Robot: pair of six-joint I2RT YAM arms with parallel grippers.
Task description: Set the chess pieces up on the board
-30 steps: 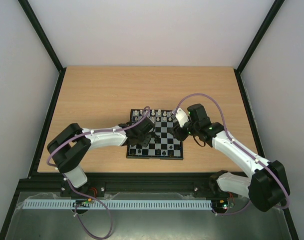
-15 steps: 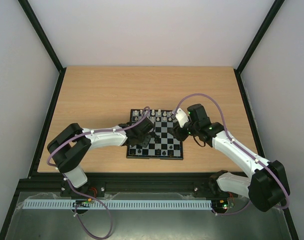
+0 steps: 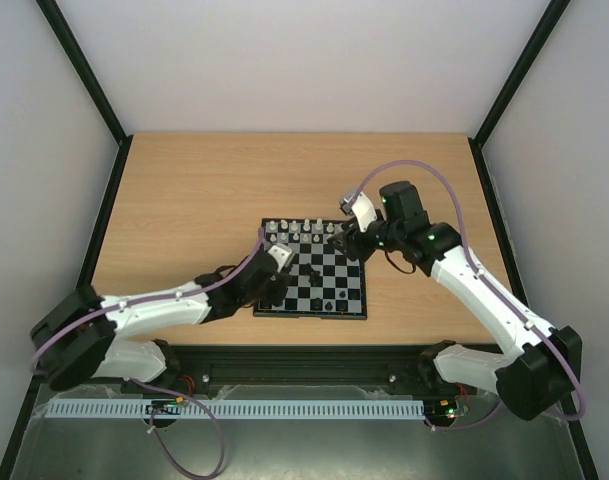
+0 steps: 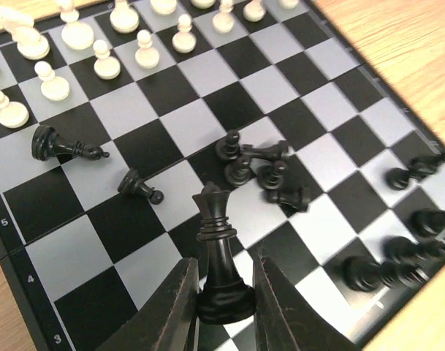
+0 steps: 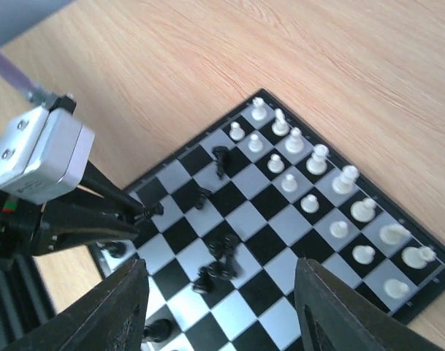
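left tool (image 4: 223, 296) pinches a tall black crowned chess piece (image 4: 216, 219) by its base over the black-and-grey checkered board (image 4: 332, 157); right tool (image 5: 221, 307) hangs open. lower it upright, clear of the toppled black pieces (image 4: 262, 172).

The worktop (image 3: 184, 200) is pale wood-grain, smooth and matt. The board (image 4: 273, 88) on it looks like smooth plastic, its light squares with a silvery sheen. The black piece (image 4: 221, 248) over the board's near edge is glossy moulded plastic. The left fingers (image 4: 171, 311) flanking it are matt black. The white pieces (image 4: 105, 62) at the board's far side look satin cream.
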